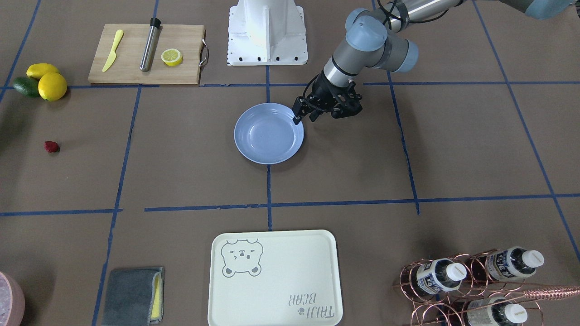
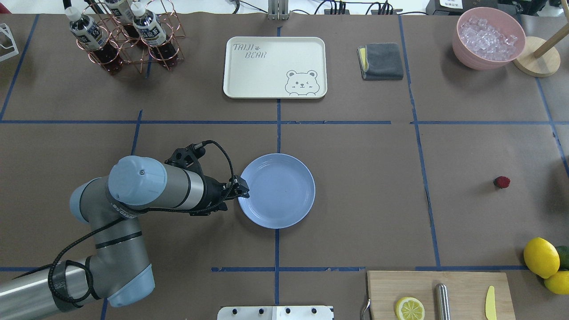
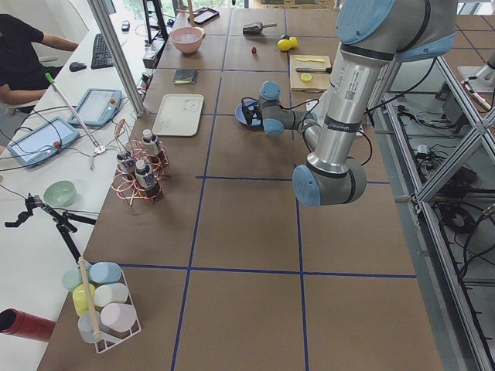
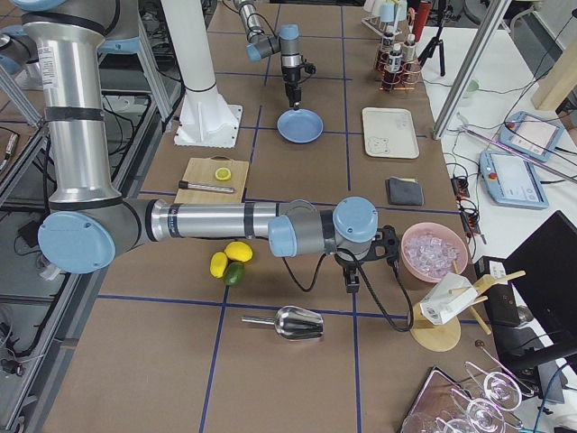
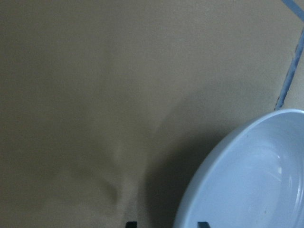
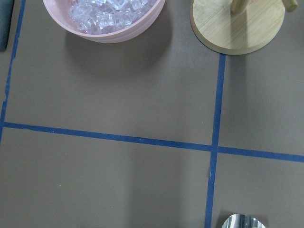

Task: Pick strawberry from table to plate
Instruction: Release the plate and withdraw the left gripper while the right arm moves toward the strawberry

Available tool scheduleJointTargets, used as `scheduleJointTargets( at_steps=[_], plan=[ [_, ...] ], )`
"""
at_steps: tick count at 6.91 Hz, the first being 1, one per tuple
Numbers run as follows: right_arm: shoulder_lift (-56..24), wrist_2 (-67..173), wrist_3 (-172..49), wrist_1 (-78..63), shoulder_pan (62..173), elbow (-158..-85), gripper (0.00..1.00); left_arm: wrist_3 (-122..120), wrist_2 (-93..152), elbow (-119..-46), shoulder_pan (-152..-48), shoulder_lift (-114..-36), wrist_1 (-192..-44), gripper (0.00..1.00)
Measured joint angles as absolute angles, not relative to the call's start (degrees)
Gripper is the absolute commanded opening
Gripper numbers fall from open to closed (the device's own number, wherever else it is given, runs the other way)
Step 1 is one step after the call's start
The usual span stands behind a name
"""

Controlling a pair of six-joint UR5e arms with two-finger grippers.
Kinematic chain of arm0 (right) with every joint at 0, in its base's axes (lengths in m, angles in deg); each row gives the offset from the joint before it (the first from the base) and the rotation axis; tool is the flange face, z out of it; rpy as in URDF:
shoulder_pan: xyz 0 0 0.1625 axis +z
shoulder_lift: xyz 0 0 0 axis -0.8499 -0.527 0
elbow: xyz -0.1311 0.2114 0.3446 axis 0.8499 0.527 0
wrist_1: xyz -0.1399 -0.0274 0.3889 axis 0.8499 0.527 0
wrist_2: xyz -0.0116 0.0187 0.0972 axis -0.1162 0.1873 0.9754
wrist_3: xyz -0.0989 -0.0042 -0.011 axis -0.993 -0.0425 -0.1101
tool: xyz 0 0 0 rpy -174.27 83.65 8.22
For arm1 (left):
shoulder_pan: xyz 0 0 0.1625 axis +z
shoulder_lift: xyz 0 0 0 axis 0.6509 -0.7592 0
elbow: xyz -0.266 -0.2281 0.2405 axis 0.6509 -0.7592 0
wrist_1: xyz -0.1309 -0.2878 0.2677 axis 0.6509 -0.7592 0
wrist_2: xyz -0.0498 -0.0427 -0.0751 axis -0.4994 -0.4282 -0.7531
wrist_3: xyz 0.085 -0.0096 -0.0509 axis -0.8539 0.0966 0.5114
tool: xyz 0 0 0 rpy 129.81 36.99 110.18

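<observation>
One strawberry (image 2: 501, 182) is seen on the table (image 2: 355, 200), well apart from the single plate (image 2: 284, 191), at its 3 o'clock (overhead view). The left gripper (image 2: 244, 189) is held at the plate's 9 o'clock rim, fingers parted, nothing grasped. The right gripper (image 4: 352, 281) is seen side-on only, so its opening cannot be told.

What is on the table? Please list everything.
strawberry: one, dark red, right side
plate: one, light blue, centre, empty
table: one, brown, blue tape grid
tray: one, cream, far centre
lemons: two, yellow, near right edge
avocado: one, green, beside lemons
cutting board: one, wooden, near right; holds lemon half, yellow knife, steel rod
cloth: one, grey, right of tray
bowl: one, pink, far right, holds ice
bottles: three, dark, copper rack, far left
left gripper: one, black, open at plate's rim
right gripper: one, black, near bowl; opening unclear
</observation>
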State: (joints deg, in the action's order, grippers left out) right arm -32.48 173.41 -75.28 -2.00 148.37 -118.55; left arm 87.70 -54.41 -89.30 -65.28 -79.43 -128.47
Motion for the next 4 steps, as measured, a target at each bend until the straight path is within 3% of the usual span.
scheduleJointTargets(
  at_steps=[4],
  plan=[
    [-32.82, 173.05, -67.72, -5.29, 145.70, -119.55, 1.00, 77.43, -59.12, -94.21, -76.21, -79.22, -119.65, 1.00]
  ],
)
